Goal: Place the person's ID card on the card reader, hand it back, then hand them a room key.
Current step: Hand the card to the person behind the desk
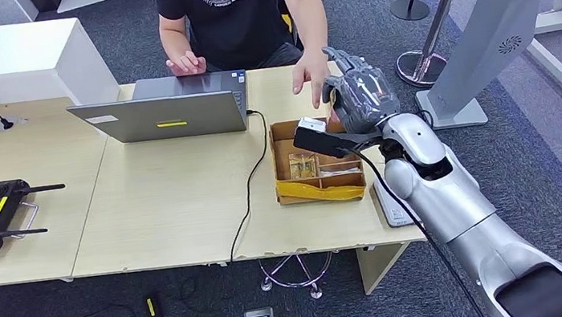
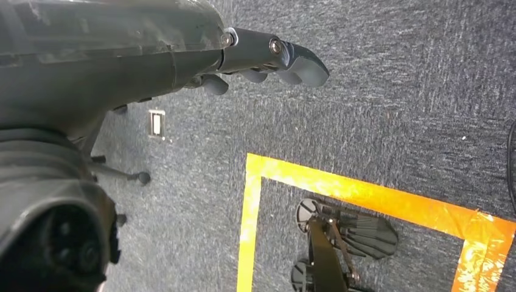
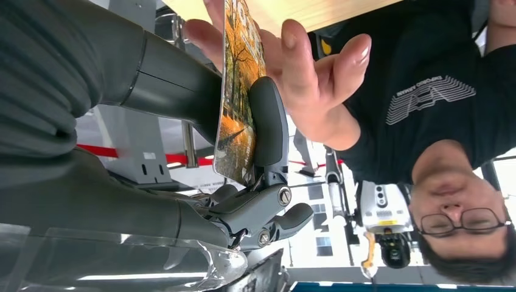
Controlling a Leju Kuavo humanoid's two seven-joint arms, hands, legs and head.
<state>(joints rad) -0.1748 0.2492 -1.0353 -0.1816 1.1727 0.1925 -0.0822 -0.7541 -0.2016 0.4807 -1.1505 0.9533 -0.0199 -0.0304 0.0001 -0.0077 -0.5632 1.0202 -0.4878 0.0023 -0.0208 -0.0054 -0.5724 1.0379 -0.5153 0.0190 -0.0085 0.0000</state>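
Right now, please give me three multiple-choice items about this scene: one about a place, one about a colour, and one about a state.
1. Where is the cardboard box?
A. On the floor
B. On the table, to the right of the laptop
C. On the white counter

2. What colour is the tape on the box's front edge?
A. Yellow
B. Blue
C. Red

3. What is the right hand doing?
A. Hanging with nothing in it
B. Pressing the laptop lid
C. Holding a card beside the person's hand

Answers:
1. B: the box rests on the table, right of the laptop.
2. A: the tape is yellow.
3. C: the right hand holds the card, and the person's hand reaches for it.
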